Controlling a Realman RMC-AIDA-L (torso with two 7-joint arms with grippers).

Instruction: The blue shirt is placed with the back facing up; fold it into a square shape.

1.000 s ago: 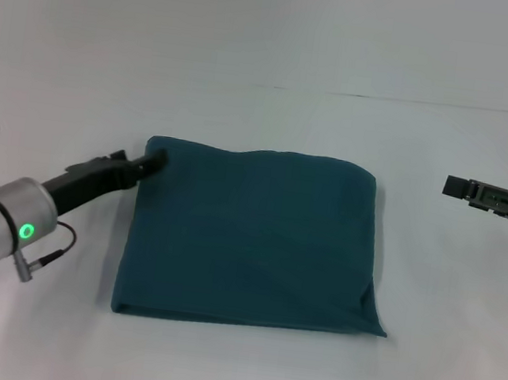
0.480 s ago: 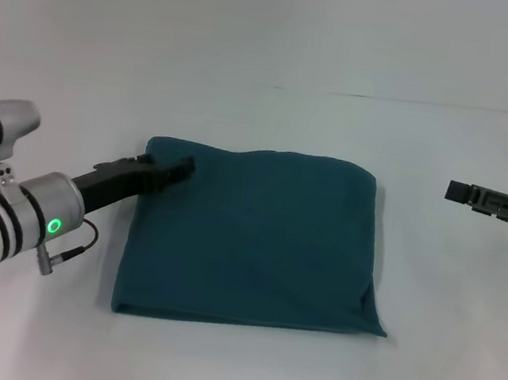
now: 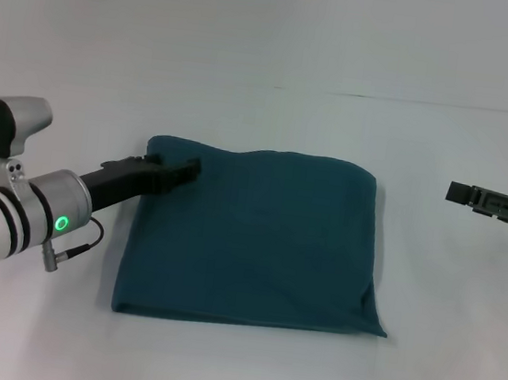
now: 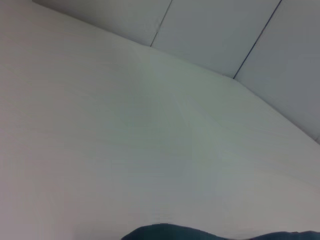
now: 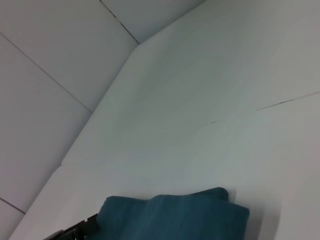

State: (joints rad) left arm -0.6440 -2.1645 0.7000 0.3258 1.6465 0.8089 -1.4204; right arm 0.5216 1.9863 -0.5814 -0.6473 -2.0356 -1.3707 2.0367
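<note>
The blue shirt (image 3: 252, 241) lies folded into a rough square in the middle of the white table, plain side up. It also shows in the right wrist view (image 5: 170, 217) and as a dark edge in the left wrist view (image 4: 165, 233). My left gripper (image 3: 190, 166) reaches in from the left and lies low over the shirt's far left corner, its fingers open and holding nothing. It shows in the right wrist view too (image 5: 80, 230). My right gripper (image 3: 456, 191) hovers to the right of the shirt, apart from it.
The white table (image 3: 242, 365) runs on all sides of the shirt. Its back edge meets a pale wall (image 3: 274, 26). A thin seam crosses the table behind the shirt.
My left gripper has moved right from the shirt's far left corner to a little way in over the cloth. The shirt and the right gripper have stayed in place.
</note>
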